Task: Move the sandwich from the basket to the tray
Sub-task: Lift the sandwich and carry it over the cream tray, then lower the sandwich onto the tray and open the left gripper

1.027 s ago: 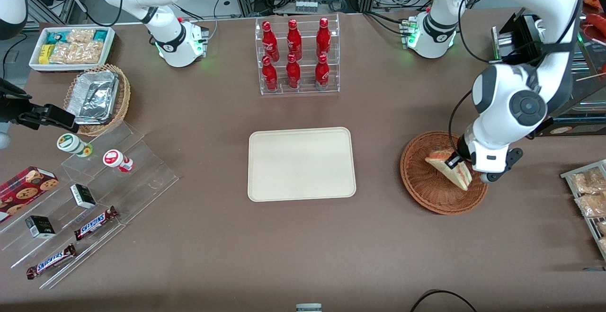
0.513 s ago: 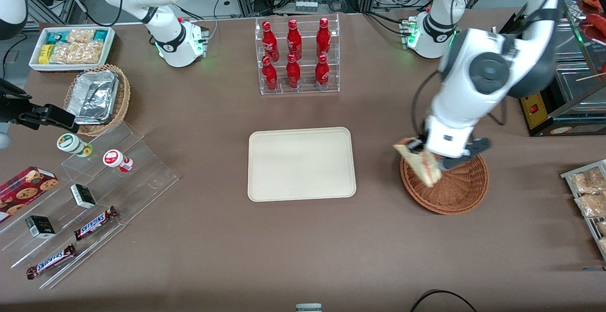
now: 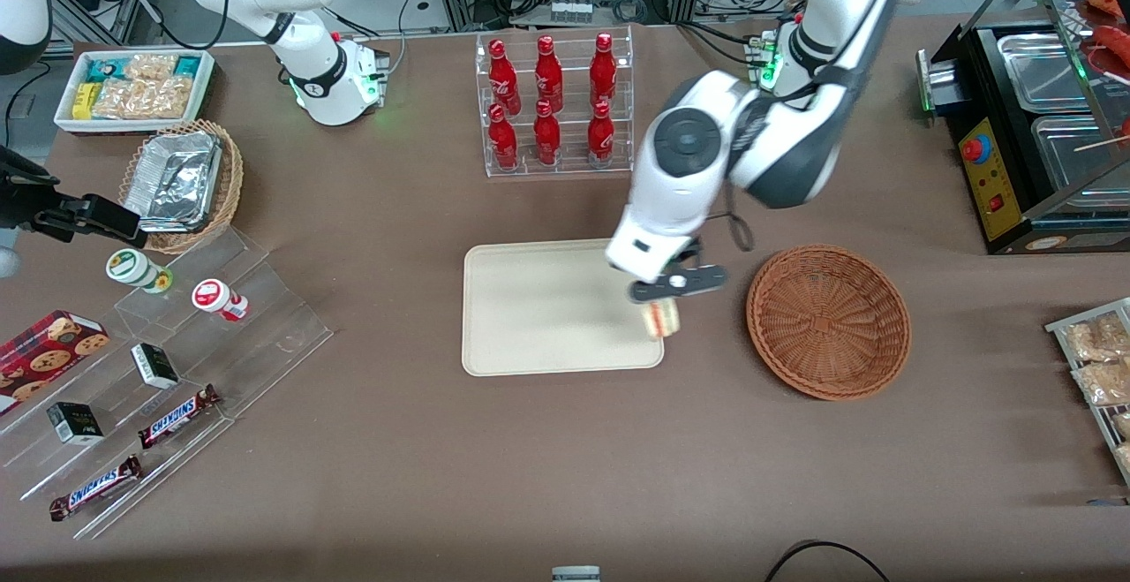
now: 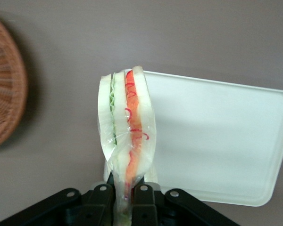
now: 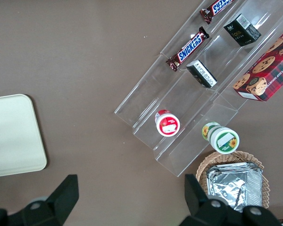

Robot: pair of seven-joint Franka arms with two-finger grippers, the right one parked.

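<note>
Wicker basket (image 3: 828, 321): nothing in it.
Sandwich (image 4: 127, 127): hangs over the tray (image 3: 538, 317) edge nearest the basket.
Claw (image 3: 668, 291): pinching the sandwich.
You: carry it over the tray's edge.

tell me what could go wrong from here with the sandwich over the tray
1. The gripper holds the sandwich above the tray right at its rim nearest the basket; released here, it might land half on the rim or tip onto the table.
2. The fingers pinch only the wrapped end, so the wedge hangs out unsupported and could slip or swing during the descent.
</note>
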